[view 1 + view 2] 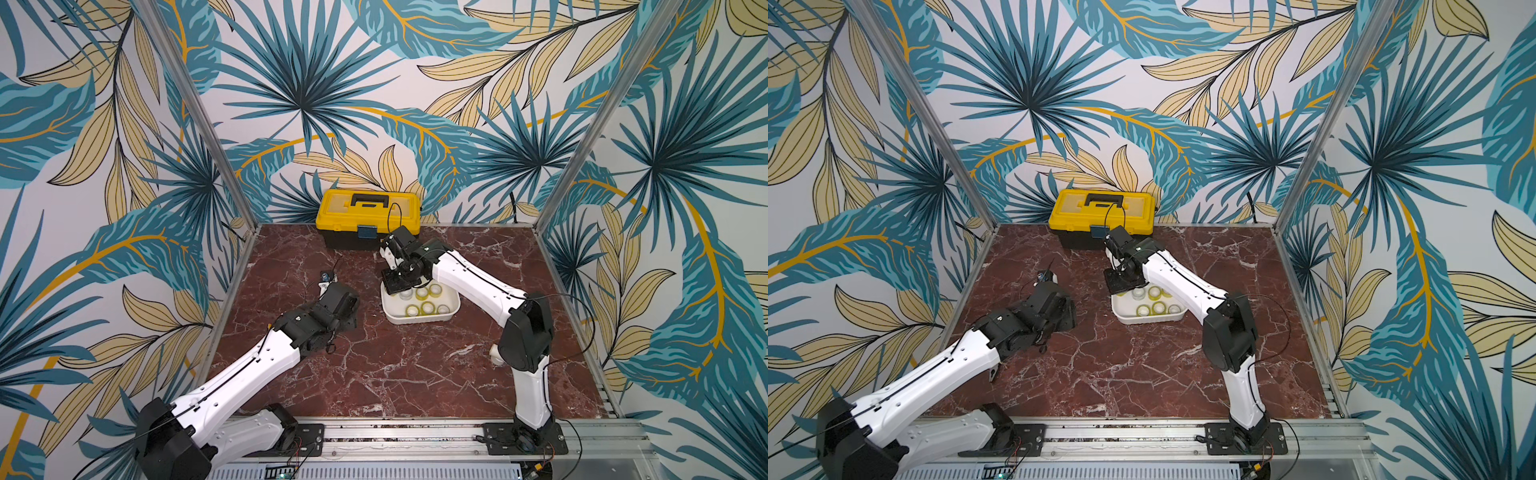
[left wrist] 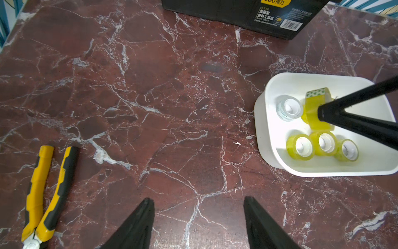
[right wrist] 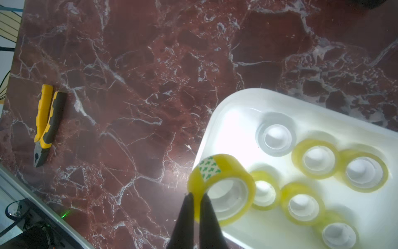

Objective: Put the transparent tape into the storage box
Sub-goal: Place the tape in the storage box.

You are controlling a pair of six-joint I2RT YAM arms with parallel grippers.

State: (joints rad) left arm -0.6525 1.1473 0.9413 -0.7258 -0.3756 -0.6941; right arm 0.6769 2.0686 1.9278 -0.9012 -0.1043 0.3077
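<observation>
One roll of transparent tape (image 3: 224,166) hung over the storage box (image 3: 217,129) — its wall pinched by the clenched right gripper (image 3: 196,197); six more rolls (image 3: 318,159) lay inside; the left gripper (image 2: 198,201) — jaws apart, empty — hovered over the marble table (image 2: 150,107).

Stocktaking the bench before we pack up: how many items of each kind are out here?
Tape rolls: 7 (one in the right tool)
White tub: 1
Toolbox: 1
Pliers: 1
White pipe fitting: 1
Total: 11
</observation>
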